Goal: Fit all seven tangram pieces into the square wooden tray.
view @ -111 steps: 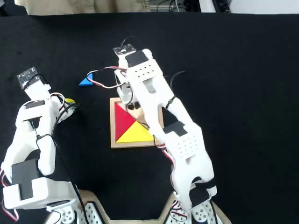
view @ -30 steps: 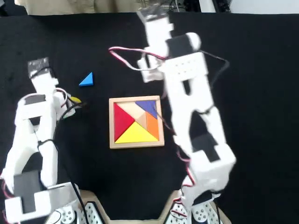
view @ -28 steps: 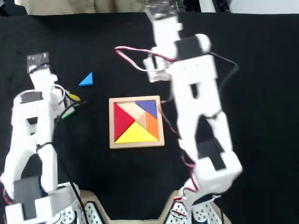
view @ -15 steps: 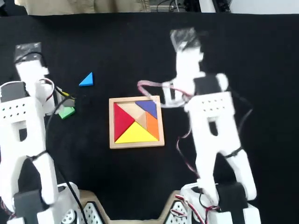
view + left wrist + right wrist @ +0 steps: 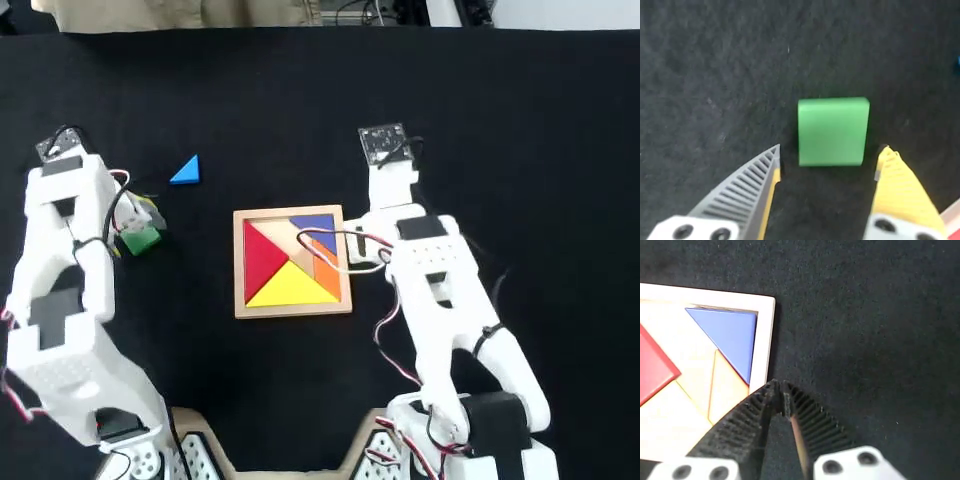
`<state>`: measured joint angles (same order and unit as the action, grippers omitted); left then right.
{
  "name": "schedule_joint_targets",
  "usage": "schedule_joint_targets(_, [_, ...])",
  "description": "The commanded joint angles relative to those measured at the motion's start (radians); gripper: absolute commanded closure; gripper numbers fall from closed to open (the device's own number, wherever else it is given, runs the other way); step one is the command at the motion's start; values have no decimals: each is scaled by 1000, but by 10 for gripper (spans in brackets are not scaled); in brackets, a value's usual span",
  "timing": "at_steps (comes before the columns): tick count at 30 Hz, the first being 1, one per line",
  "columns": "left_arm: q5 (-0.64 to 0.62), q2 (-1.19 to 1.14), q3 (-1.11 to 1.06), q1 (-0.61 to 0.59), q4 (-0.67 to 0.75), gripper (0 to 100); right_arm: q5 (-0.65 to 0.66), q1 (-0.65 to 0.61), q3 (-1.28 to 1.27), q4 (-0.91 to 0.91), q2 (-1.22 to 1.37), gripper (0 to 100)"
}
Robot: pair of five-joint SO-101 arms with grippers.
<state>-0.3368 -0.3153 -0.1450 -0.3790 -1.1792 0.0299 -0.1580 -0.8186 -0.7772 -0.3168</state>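
Observation:
The square wooden tray [image 5: 241,300] lies mid-table and holds a red triangle [image 5: 260,258], a yellow triangle [image 5: 290,288], a blue triangle [image 5: 318,226] and an orange piece [image 5: 326,266]. A green square [image 5: 142,240] rests on the cloth to the tray's left. My left gripper [image 5: 830,148] hangs open over the green square [image 5: 833,131], one finger on each side, not touching it. A small blue triangle [image 5: 186,171] lies farther back. My right gripper [image 5: 779,386] is shut and empty, its tip at the tray's right rim [image 5: 765,340], beside the blue triangle [image 5: 727,332].
Black cloth covers the whole table. Bare wood shows in the tray between the red and orange pieces [image 5: 296,244]. Both arm bases stand at the front edge. Open cloth stretches to the right of the right arm.
The right arm has swung from over the tray to the tray's right edge. The left gripper is still over the green square.

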Motion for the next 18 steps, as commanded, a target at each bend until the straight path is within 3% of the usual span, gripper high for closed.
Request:
schedule_joint_targets(1, [-26,-31,111,22,11,700,2,9,-2,37,-44,986])
schedule_joint_targets(10, [-95,-137,127,10,40,704,8,9,-4,38,-42,986])
schedule_joint_targets(18, [-29,-141,127,-13,40,709,8,9,-5,38,-42,986])
